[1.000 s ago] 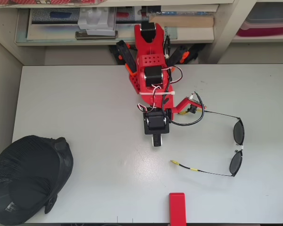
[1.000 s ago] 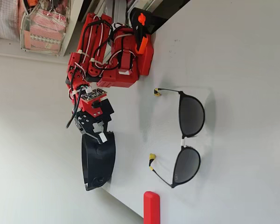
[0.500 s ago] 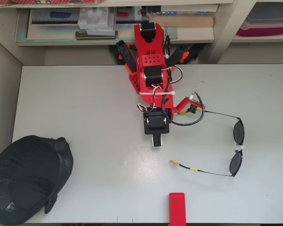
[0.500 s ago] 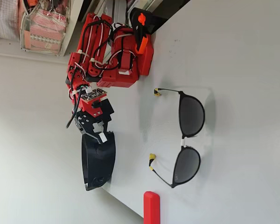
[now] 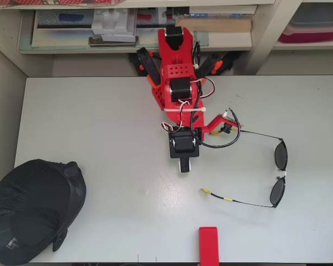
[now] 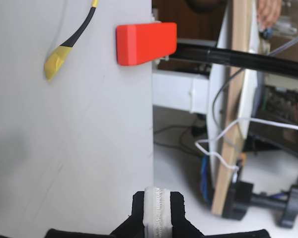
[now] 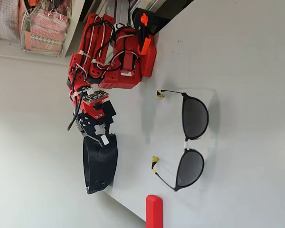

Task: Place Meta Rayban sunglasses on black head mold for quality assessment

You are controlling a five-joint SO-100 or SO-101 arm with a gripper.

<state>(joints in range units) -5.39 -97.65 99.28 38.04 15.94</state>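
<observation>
In the overhead view, the head mold [image 5: 30, 210] sits at the lower-left corner of the pale tabletop [image 5: 100, 127], a large rounded matte-black form with a finely ribbed surface. Its long axis runs from the lower left toward the upper right, and a blunt protruding part faces right. Well apart from it, at the middle of the far edge, stands the red arm [image 5: 177, 83], folded downward with white and black cables looped over it. Its pincer [image 5: 183, 165] hangs above bare tabletop with the white-tipped fingers pressed together, holding nothing; the wrist view shows the same closed white tip [image 6: 157, 210] at its bottom edge.

Near the front edge, a small red block [image 5: 208, 244] lies flat, smooth and rectangular. To the right lie the sunglasses [image 5: 277, 172], thin black wire frame open, two dark round lenses stacked one above the other along the right side. The slim temples point left toward the arm, and the lower temple ends in a yellow tip [image 5: 205, 191]. In the fixed view both lenses [image 7: 194, 116] look glossy.
</observation>
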